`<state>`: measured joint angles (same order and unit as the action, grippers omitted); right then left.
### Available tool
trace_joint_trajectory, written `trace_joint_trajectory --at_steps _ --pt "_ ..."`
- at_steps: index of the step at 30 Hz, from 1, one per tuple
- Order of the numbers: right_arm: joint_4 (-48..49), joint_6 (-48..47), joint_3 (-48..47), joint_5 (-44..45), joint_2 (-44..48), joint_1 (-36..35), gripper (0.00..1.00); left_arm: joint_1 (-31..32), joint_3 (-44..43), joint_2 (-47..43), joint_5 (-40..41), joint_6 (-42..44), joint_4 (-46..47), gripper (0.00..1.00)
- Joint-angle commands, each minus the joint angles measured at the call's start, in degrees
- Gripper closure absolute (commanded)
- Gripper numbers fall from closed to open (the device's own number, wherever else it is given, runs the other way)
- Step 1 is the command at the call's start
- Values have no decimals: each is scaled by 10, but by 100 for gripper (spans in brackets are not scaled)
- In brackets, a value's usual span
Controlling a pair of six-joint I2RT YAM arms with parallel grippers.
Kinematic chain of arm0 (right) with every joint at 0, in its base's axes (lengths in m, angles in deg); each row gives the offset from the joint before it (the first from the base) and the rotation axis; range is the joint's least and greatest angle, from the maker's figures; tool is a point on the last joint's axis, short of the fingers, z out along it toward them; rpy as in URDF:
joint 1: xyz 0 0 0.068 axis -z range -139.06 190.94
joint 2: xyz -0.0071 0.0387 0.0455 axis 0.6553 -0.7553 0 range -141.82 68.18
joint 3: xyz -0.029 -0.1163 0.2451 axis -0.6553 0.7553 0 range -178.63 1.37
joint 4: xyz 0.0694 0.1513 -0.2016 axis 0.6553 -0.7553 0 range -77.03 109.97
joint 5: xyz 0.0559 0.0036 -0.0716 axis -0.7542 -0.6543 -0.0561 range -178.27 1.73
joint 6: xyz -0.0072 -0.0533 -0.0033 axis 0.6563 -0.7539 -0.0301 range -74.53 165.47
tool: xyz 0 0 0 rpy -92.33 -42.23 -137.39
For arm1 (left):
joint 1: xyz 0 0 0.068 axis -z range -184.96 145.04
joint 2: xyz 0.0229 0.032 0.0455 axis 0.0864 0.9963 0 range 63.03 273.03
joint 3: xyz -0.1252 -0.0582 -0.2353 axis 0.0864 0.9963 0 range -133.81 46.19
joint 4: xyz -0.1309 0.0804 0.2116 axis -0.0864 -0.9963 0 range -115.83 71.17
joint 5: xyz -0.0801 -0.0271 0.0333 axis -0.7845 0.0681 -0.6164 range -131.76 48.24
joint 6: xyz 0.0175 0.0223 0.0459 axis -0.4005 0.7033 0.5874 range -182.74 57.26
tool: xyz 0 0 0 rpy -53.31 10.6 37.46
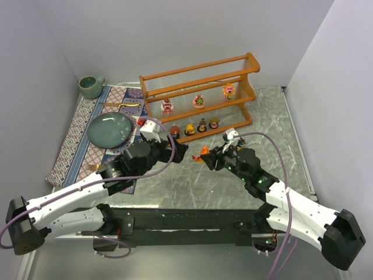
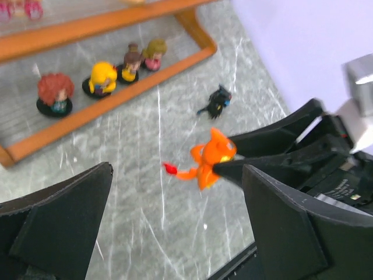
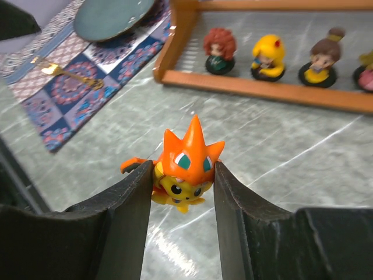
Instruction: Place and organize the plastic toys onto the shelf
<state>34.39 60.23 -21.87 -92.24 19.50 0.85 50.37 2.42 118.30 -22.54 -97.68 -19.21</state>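
Observation:
My right gripper [image 3: 182, 169] is shut on an orange and yellow spiky toy [image 3: 187, 160], held well above the marble table in front of the shelf [image 1: 198, 87]. The toy also shows in the top view [image 1: 203, 154] and in the left wrist view [image 2: 210, 160], pinched by the right fingers [image 2: 262, 157]. My left gripper [image 2: 178, 175] is open and empty, hovering just left of that toy. A small black toy [image 2: 217, 102] lies on the table near the shelf's right end. The shelf's bottom tier holds several small figurines [image 2: 105, 79]; the middle tier holds three pink ones [image 1: 199, 101].
A patterned cloth mat [image 1: 76, 140] lies at the left with a blue-green plate [image 1: 109, 129], a gold spoon [image 1: 119, 104] and a green cup [image 1: 91, 86] behind it. Grey walls close in the left, back and right sides.

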Motion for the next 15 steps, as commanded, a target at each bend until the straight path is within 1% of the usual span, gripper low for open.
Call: trace_joint_trajectory --at_steps 1,5,8,9,10,12,14,15 --pt "41 -50 -29 83 4 -24 100 -15 -8 -5 -51 -56 -37 3" --pt "36 -68 -49 100 -9 -31 100 -33 -19 -7 -42 -72 -68 3" --pt "26 -94 -73 120 -13 -30 100 -63 -48 -4 -55 -65 -113 1" --pt "5 -104 -85 127 -15 -31 100 -87 -59 -3 -78 -63 -124 1" --pt "-9 -121 -98 135 -18 -30 100 -100 -78 -4 -88 -56 -149 1" --pt "-29 -140 -131 149 -26 -29 100 -132 -98 -8 -103 -45 -168 1" --pt "-33 -179 -163 158 -34 -26 100 -150 -127 -11 -104 -25 -199 1" --pt "-42 -202 -176 165 -40 -24 100 -170 -145 -12 -106 -9 -211 1"
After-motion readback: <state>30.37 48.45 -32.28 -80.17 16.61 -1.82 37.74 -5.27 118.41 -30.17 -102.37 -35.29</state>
